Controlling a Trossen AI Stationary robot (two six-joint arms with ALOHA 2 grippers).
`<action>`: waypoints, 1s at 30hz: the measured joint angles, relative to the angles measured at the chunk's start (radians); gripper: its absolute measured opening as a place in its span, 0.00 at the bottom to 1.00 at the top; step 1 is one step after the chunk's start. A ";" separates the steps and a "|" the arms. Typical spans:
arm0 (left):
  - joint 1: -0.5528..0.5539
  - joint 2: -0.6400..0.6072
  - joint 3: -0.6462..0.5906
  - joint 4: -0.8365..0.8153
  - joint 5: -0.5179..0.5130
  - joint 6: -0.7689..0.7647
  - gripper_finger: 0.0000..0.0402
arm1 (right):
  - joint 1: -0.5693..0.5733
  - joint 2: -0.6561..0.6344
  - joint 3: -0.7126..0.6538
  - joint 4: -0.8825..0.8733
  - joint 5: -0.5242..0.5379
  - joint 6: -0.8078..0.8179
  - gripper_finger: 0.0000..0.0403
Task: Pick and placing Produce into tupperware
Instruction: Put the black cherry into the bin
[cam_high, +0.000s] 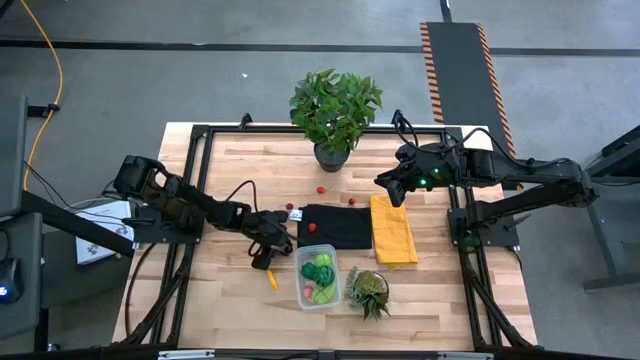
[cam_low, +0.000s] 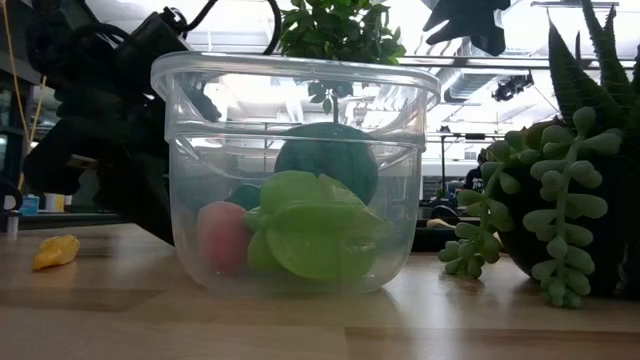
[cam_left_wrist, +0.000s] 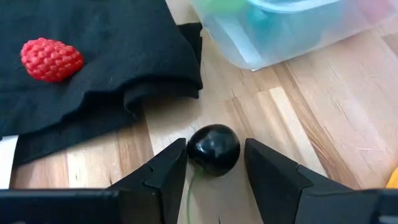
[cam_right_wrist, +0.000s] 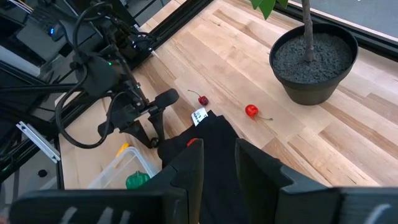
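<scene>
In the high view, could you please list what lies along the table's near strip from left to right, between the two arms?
Left gripper → orange carrot-like stick → clear tupperware holding green produce → small spiky succulent.

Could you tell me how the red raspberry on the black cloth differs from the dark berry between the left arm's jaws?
The raspberry is red and bumpy; the dark berry is black, smooth and glossy. The raspberry lies on the black cloth, the dark berry on the bare wooden table. The raspberry lies free, while the left gripper has a jaw on each side of the dark berry. Both are small, rounded and outside the tupperware.
</scene>
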 joint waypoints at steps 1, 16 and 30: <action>0.000 -0.001 0.000 0.004 -0.003 0.001 0.38 | 0.000 0.000 0.000 0.000 0.000 0.000 0.21; 0.000 -0.002 0.013 0.003 0.004 0.008 0.25 | 0.000 0.000 0.000 0.000 0.000 -0.004 0.21; 0.000 -0.002 0.013 -0.004 0.035 -0.042 0.25 | 0.000 0.000 0.000 -0.001 0.000 -0.004 0.21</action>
